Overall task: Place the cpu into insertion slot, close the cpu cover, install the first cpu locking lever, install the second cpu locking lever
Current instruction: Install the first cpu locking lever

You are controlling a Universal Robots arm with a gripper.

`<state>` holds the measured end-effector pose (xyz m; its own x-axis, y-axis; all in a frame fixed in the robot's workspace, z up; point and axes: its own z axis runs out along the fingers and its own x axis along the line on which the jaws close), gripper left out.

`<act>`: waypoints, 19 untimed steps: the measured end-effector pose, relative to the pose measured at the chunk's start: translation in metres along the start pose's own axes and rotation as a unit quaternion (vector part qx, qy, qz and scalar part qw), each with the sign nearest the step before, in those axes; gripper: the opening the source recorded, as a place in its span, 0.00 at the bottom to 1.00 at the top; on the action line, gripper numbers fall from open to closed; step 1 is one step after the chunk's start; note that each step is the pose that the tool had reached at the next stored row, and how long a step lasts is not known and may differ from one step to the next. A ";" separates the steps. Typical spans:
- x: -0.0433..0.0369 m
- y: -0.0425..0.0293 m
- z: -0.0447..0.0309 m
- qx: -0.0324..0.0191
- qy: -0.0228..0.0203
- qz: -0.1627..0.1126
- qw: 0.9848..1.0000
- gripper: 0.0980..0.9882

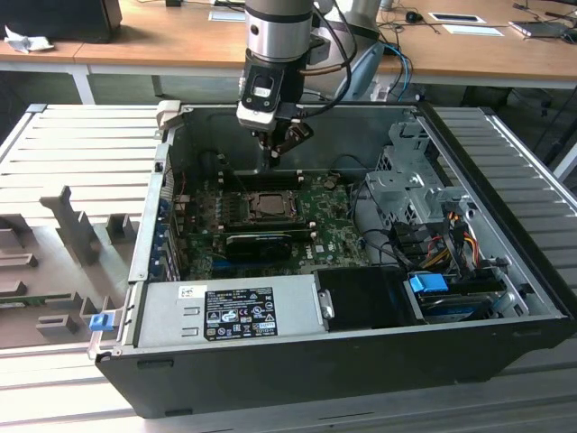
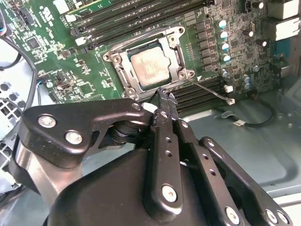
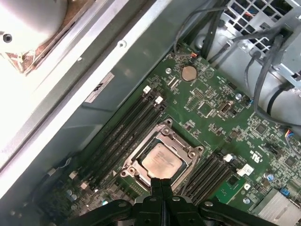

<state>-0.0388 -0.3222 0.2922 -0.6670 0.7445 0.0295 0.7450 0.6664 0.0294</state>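
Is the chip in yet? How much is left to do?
Done: the cpu lies seated, silver side up, and the cover looks closed flat around it. In hand: nothing; the shut gripper hangs close beside the cover. Left: the locking; one thin lever sticks out slantwise over the memory slots, seemingly unlatched.

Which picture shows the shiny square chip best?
The second wrist view: the cpu shows close and unblocked. The first wrist view has it next to the gripper. The exterior view shows it far off.
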 end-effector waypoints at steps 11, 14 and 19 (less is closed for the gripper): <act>0.0000 0.0000 0.0000 0.002 0.002 -0.053 0.999 0.01; 0.0000 0.0000 0.0000 0.002 0.002 -0.078 0.997 0.01; 0.0000 0.0000 0.0000 0.004 0.004 -0.144 0.990 0.01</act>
<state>-0.0388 -0.3222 0.2922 -0.8518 0.5230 0.0295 0.5237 0.8514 0.0295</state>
